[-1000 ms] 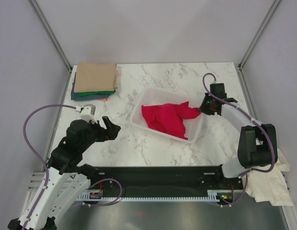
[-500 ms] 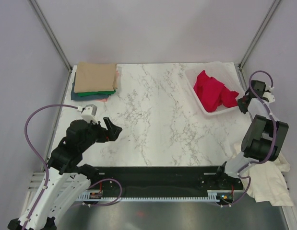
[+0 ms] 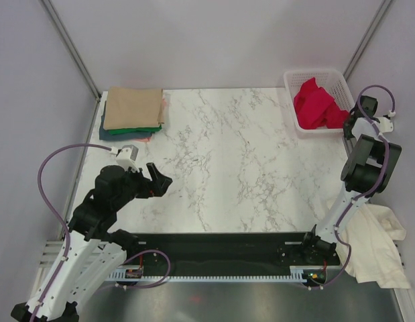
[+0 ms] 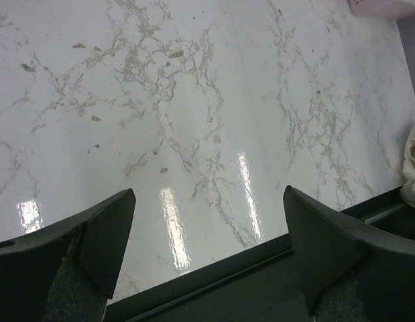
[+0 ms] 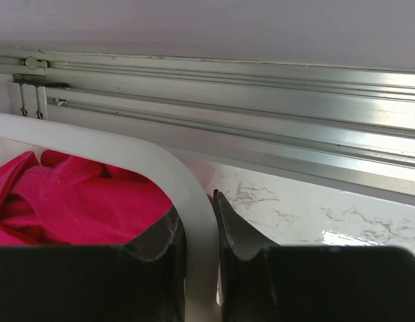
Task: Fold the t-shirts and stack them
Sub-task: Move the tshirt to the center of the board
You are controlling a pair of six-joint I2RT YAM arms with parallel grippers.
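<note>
A stack of folded t-shirts (image 3: 131,111) lies at the far left corner, tan on top with green and teal beneath. A crumpled red t-shirt (image 3: 316,107) sits in the white mesh basket (image 3: 319,72) at the far right corner. My right gripper (image 3: 348,124) is shut on the basket's rim (image 5: 127,157); in the right wrist view, my right gripper (image 5: 197,228) has one finger inside by the red t-shirt (image 5: 73,201) and one outside. My left gripper (image 3: 157,181) hovers open over the near left of the table, and nothing lies between the jaws of my left gripper (image 4: 207,255). A cream t-shirt (image 3: 375,245) hangs off the near right edge.
The marble table (image 3: 227,154) is bounded by grey walls and aluminium posts. A black rail (image 3: 220,241) runs along its near edge. The cream cloth (image 4: 413,161) shows at the right edge of the left wrist view.
My right arm has dragged the basket with the red t-shirt from the table's middle to the far right corner. The left arm has barely moved.
</note>
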